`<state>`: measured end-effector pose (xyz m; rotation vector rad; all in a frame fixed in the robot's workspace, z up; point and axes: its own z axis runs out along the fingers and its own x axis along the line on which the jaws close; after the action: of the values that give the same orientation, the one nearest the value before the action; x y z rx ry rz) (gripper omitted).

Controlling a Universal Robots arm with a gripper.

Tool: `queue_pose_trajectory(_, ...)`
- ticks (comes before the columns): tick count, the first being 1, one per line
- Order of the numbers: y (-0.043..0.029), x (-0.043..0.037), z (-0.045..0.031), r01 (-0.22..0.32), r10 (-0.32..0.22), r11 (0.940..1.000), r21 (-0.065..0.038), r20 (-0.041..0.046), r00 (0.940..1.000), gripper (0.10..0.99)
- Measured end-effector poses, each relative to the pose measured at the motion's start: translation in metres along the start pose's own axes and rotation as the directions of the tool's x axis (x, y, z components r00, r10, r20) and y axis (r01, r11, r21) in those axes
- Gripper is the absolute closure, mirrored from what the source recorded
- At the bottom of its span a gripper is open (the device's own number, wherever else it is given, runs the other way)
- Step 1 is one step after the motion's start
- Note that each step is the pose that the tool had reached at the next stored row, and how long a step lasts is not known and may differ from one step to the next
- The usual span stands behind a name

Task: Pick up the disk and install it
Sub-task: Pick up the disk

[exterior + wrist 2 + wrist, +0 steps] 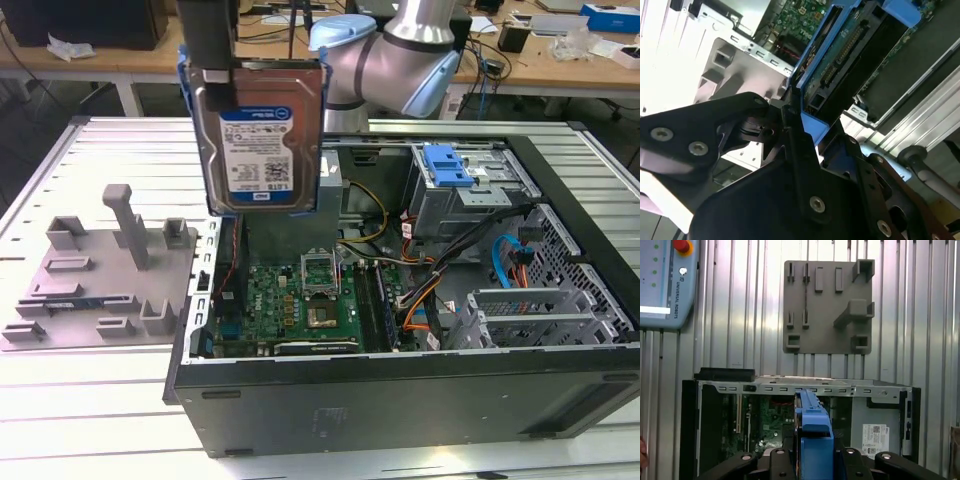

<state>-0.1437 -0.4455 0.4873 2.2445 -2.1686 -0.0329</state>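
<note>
The disk [262, 135], a silver hard drive with a white-and-blue label and a blue bracket along its edges, hangs upright in the air above the open computer case [400, 385], over the case's side on the exterior view's left. My gripper [213, 72] is shut on its upper edge. In the second wrist view the black fingers [790, 132] clamp the blue bracket of the disk [840, 55], whose connector edge faces the camera. In the first wrist view the disk [810, 422] shows edge-on between the pads of the gripper [812, 462].
A grey fixture plate [100, 270] with posts and slots lies on the slatted table at the exterior view's left. Inside the case are a motherboard [300, 300], loose cables [420, 290] and a drive cage with a blue latch [447, 165]. A teach pendant [665, 285] lies on the table.
</note>
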Motion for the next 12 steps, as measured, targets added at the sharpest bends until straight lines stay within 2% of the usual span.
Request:
queue_pose_trajectory(4, -0.0156, 0.008, -0.0005, 0.0, 0.0, 1.0, 0.0, 0.0001, 1.0, 0.718)
queue_pose_trajectory(10, -0.0382, 0.015, -0.0011, 0.0, 0.0, 1.0, 0.0, 0.0001, 1.0, 0.718)
queue_pose_trajectory(12, -0.0497, 0.0181, -0.0015, 0.0, 0.0, 1.0, 0.0, 0.0002, 1.0, 0.718)
